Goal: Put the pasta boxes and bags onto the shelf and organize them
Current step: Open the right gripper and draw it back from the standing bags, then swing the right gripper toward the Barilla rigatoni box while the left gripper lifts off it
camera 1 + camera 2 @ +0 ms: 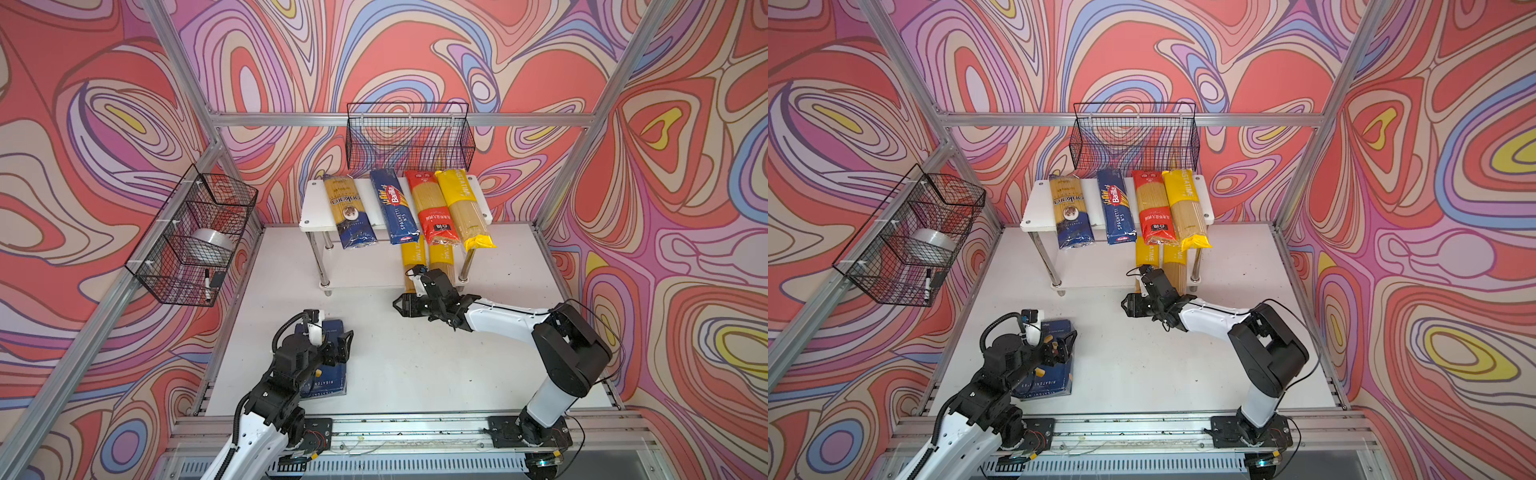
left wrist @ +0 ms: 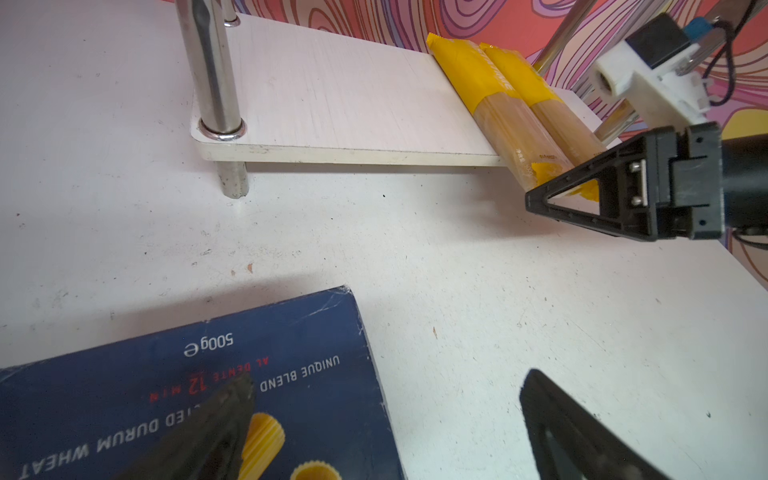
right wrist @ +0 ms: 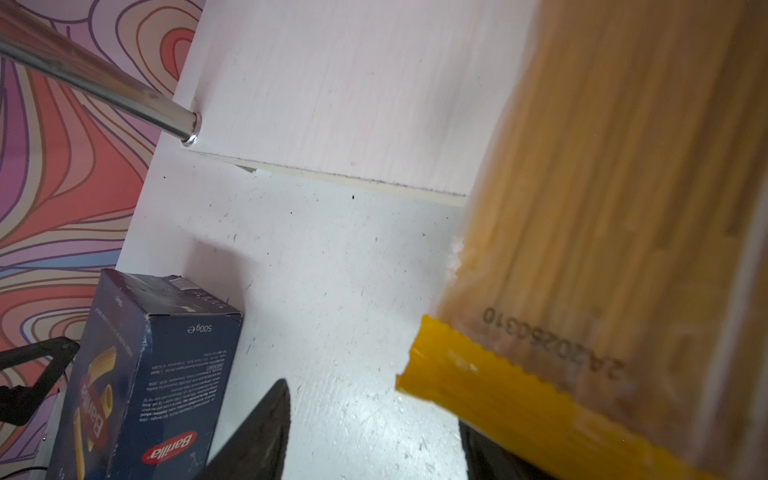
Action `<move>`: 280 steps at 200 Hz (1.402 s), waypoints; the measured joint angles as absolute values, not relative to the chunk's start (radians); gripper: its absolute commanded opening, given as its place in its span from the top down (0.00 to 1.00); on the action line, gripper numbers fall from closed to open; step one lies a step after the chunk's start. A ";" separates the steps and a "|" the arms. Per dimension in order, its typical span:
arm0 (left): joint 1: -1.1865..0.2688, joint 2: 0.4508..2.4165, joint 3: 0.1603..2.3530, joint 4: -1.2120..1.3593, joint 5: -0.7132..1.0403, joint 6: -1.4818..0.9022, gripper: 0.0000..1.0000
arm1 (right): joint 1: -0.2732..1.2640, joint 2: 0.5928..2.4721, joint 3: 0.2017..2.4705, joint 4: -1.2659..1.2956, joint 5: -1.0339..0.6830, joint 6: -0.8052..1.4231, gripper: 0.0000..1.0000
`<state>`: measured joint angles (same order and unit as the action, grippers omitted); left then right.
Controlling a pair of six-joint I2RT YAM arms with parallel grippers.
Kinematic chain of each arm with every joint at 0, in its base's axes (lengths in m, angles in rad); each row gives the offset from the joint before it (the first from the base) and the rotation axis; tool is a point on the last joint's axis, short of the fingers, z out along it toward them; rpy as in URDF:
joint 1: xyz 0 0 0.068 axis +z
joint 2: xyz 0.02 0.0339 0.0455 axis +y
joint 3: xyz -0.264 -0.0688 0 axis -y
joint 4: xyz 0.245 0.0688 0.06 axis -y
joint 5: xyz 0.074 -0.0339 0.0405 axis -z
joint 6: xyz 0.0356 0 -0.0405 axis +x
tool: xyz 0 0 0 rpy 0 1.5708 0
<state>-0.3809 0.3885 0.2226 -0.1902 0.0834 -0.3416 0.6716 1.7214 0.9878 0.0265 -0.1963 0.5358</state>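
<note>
The shelf [image 1: 316, 208] carries on its top board a blue-and-gold bag [image 1: 351, 212], the long Barilla spaghetti box [image 1: 392, 208], a red bag [image 1: 430, 208] and a yellow bag [image 1: 463, 208]. Two more yellow bags [image 1: 411, 266] lie on the lower board [image 2: 332, 104] and overhang its front edge. My right gripper [image 1: 403, 305] is open at those front ends; a bag end [image 3: 498, 395] covers one finger, and nothing is clamped. The rigatoni box [image 1: 328, 382] lies on the table. My left gripper [image 2: 386, 386] hovers open, with one finger over the box [image 2: 291, 353] and the other over bare table.
A black wire basket [image 1: 409, 137] hangs on the back wall above the shelf. Another basket [image 1: 195, 232] on the left wall holds a tape roll and a marker. Chrome shelf legs [image 2: 216, 83] stand at the corners of the lower board.
</note>
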 measured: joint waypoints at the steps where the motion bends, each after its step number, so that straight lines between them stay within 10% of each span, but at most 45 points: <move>1: -0.381 0.389 0.223 -0.190 0.083 -0.342 0.00 | 0.672 1.722 0.989 0.026 -0.196 0.536 0.34; 176: -0.381 0.382 0.223 -0.192 0.032 -0.352 0.00 | 1.001 1.310 0.748 -0.069 -0.058 0.586 0.32; 280: -0.381 0.566 0.472 -0.678 -0.220 -0.689 0.00 | 1.091 1.219 0.801 -0.164 -0.056 0.596 0.31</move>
<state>-0.3809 0.5663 0.4717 -0.6781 -0.2203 -0.6888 1.0908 1.2194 0.8005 -0.1642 -0.0563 0.5964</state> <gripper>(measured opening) 0.994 0.690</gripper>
